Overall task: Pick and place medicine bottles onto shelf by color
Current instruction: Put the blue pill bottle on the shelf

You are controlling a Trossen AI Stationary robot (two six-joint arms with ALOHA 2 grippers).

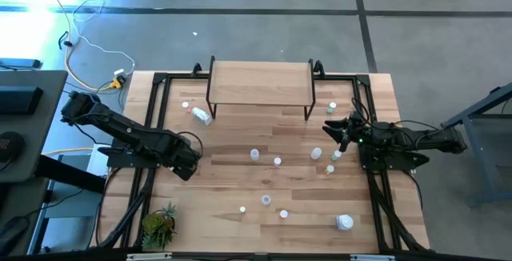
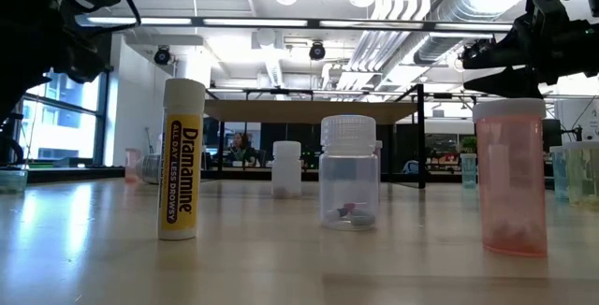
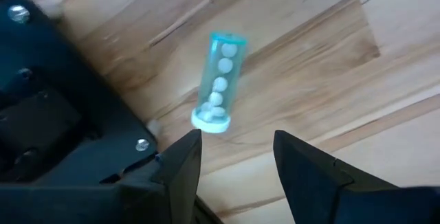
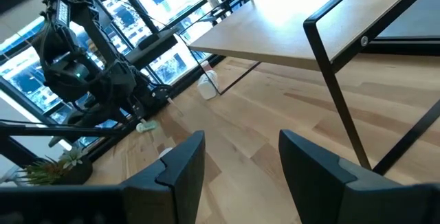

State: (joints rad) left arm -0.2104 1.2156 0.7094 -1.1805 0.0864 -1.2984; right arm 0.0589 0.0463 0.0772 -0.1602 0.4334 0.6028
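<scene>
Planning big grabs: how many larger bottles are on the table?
2 larger bottles: one beside the shelf's left leg, one near the front right corner; others may be hidden.

One label can be read, in the low view: a slim white tube point(image 2: 182, 160) standing upright on the table carries a yellow label with "Dramamine" in large dark red letters running up its side. Beside that word, smaller letters on the same label read "ALL DAY LESS DROWSY". The other bottles show no wording that can be made out.
</scene>
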